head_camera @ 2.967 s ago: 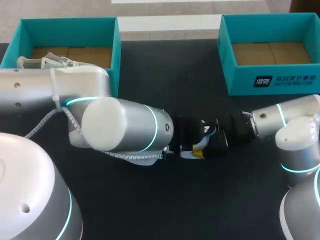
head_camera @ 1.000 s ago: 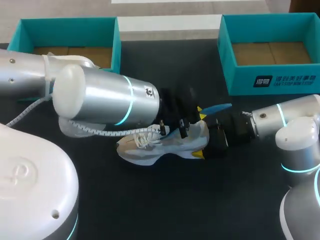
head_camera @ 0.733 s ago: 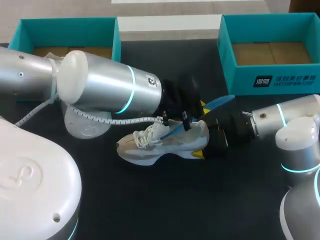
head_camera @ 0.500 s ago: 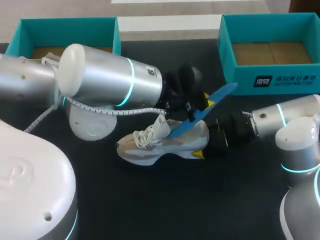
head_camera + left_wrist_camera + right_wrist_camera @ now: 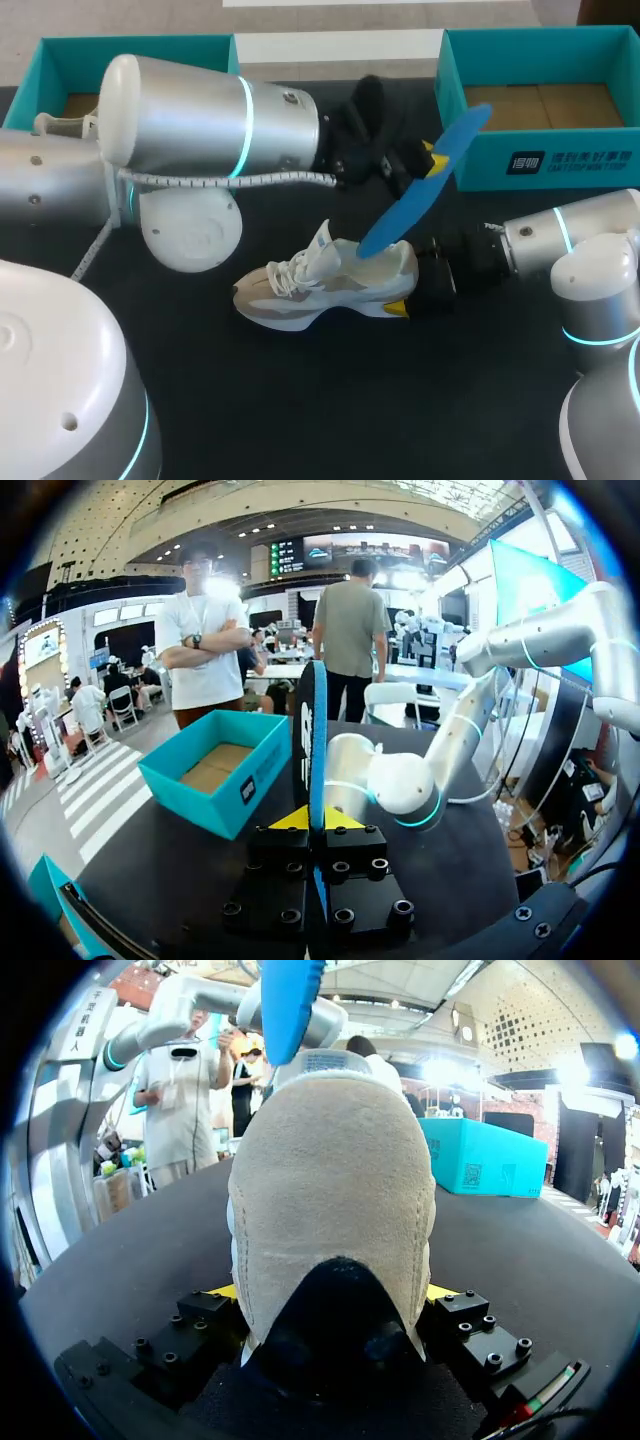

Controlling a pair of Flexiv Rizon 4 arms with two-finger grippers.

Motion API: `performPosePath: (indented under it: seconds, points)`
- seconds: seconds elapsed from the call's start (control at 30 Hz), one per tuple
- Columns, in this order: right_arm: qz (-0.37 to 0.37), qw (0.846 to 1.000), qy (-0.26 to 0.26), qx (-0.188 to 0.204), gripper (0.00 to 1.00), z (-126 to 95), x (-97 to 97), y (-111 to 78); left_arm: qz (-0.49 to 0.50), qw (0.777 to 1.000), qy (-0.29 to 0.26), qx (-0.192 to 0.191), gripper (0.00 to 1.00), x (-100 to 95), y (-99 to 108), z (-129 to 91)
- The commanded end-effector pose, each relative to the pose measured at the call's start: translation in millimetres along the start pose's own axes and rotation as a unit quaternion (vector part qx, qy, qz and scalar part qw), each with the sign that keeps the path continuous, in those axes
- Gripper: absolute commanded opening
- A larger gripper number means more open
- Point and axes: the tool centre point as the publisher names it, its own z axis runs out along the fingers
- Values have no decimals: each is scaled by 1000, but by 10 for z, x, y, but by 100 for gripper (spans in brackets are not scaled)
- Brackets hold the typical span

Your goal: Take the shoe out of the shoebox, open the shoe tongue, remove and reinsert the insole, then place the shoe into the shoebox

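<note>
The shoe (image 5: 325,285) lies on its sole near the middle of the black table (image 5: 300,400), toe to 9 o'clock and heel to 3 o'clock, outside both boxes. The blue insole (image 5: 420,185) slants up from over the shoe's opening toward 1 o'clock. From the head view I cannot tell whether its low end touches the shoe.

My left gripper (image 5: 430,162) is closed on the upper part of the insole. The left wrist view makes this plain: the insole (image 5: 310,740) stands edge-on, pinched between the two yellow tips of this gripper (image 5: 318,820), which stand very near each other.

My right gripper (image 5: 408,292) comes in from 3 o'clock and is at the heel. The head view shows only one yellow tip there. The right wrist view shows more: the heel of the shoe (image 5: 335,1210) fills the space between the fingers of this gripper (image 5: 335,1295), with yellow at both sides against it, so the fingers stand wide and clamp the heel. The insole (image 5: 290,1000) hangs above.

I count one shoe on the table, one insole, two grippers and two teal shoeboxes: the left shoebox (image 5: 215,60) at 11 o'clock and the right shoebox (image 5: 540,165) at 1 o'clock, both open.
</note>
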Motion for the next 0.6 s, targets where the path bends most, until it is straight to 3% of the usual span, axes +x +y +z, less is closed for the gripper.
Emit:
performPosePath:
  seconds: [0.03,0.3,0.6]
  points:
    - [0,1000,-1,2,0,49,-9,-26,-15,975,223,15,0,-83,-118,-185]
    - [0,1000,-1,2,0,49,-9,-26,-98,943,309,79,0,-290,-417,-481]
    - [0,1000,-1,2,0,49,-9,-26,-141,894,414,99,0,-451,-516,-671]
